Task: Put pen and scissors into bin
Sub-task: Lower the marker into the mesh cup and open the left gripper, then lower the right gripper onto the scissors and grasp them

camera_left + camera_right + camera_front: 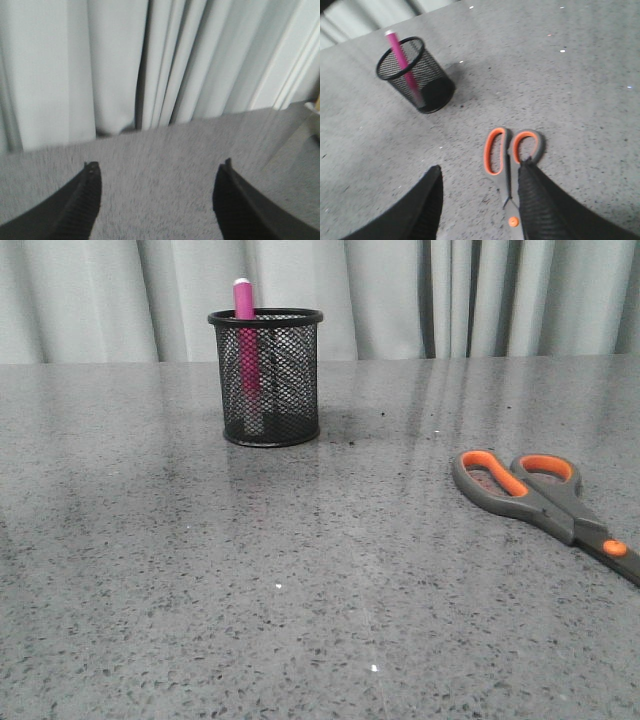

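Observation:
The magenta pen (245, 340) stands upright inside the black mesh bin (267, 378) at the back left of the table. The grey scissors (545, 495) with orange-lined loops lie flat at the right, loops toward the bin. In the right wrist view the bin (415, 75) with the pen (402, 62) is seen beyond the scissors (507, 165). My right gripper (480, 172) is open above the scissors, one finger (537, 200) over the handle. My left gripper (159, 172) is open and empty over bare table, facing the curtain.
A pale curtain (400, 295) hangs behind the table's far edge. The speckled grey tabletop (250, 580) stretches from the bin to the front. Neither arm shows in the front view.

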Robot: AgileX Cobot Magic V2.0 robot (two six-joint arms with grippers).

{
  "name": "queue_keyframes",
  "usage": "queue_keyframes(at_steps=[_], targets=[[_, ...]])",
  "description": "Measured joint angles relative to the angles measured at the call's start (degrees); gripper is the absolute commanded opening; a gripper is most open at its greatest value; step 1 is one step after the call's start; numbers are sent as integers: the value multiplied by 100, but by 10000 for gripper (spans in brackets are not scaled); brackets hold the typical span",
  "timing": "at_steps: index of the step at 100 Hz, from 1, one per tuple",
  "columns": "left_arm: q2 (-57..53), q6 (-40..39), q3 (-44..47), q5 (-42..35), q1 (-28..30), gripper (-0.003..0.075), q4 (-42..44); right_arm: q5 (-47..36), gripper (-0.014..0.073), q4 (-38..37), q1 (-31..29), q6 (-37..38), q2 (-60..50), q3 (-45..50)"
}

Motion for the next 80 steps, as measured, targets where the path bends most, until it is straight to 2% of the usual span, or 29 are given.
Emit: queue_keyframes(at_steps=[17,35,48,63,80], targets=[[-1251,517,0,1085,0,300,164,945,316,-14,0,-144,672,-861],[-2396,582,0,2420,0,297,368,1707,316,-443,159,-197,1620,-1709],[-3014,604,0,3230,0,297,388,1834,316,-867,700,-87,2084,-1925],[-3639,604,0,3921,0,297,411,1939,325,-1771,1553,666,2523,-1969],[-4199,604,0,4292,0,296,449,2066,417,-2460,2338,1330,3136,-1990]])
